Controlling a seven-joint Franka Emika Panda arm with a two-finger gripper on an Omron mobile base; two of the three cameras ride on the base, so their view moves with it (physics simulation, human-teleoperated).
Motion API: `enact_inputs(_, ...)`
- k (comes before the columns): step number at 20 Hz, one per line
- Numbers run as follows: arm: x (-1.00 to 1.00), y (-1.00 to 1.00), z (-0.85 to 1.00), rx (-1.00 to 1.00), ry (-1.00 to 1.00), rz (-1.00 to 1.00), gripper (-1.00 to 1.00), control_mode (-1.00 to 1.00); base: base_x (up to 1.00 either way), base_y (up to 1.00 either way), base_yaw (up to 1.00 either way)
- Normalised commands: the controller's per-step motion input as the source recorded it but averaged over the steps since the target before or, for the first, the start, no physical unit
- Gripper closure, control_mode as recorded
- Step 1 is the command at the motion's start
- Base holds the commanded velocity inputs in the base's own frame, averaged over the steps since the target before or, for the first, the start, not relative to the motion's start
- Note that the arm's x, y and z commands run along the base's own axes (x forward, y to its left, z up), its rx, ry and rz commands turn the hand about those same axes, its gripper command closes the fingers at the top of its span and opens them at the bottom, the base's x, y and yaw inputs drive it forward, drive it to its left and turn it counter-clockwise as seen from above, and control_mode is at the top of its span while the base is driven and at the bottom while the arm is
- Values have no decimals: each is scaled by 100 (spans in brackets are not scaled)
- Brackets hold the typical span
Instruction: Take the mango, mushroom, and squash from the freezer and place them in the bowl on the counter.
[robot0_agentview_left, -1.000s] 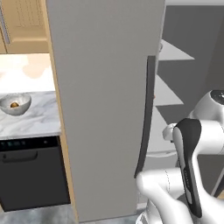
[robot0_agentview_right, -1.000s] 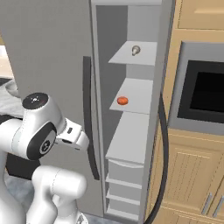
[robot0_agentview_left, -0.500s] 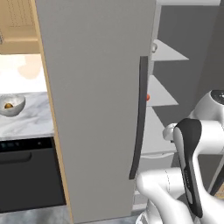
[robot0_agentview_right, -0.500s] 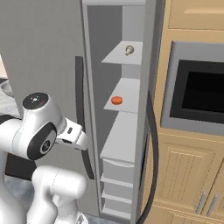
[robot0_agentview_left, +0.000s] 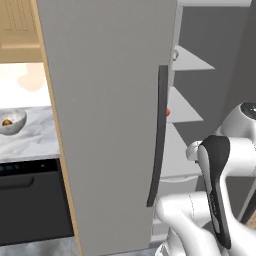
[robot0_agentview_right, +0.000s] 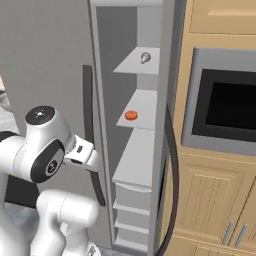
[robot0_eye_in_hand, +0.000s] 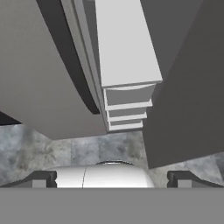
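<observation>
Bowl (robot0_agentview_left: 10, 121) is cut off by the left edge of your left base view; there's a brownish speck inside, too small to identify. Freezer (robot0_agentview_left: 110, 125) door blocks most of the shelves there, so you get just a red sliver (robot0_agentview_left: 168, 112) past its edge. In the right base view the mushroom (robot0_agentview_right: 145, 57) on the upper shelf is tiny, no detail. Freezer top is cropped in both base views.

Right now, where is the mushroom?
The mushroom sits on the upper shelf inside the open freezer, in the right base view, one shelf above the small orange-red item.
</observation>
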Motion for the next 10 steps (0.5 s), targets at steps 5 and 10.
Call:
enact_inputs(5, 0, 0, 0, 0, 0, 0, -100, 100, 32, -24, 0)
enact_inputs(10, 0, 0, 0, 0, 0, 0, -100, 100, 40, -23, 0)
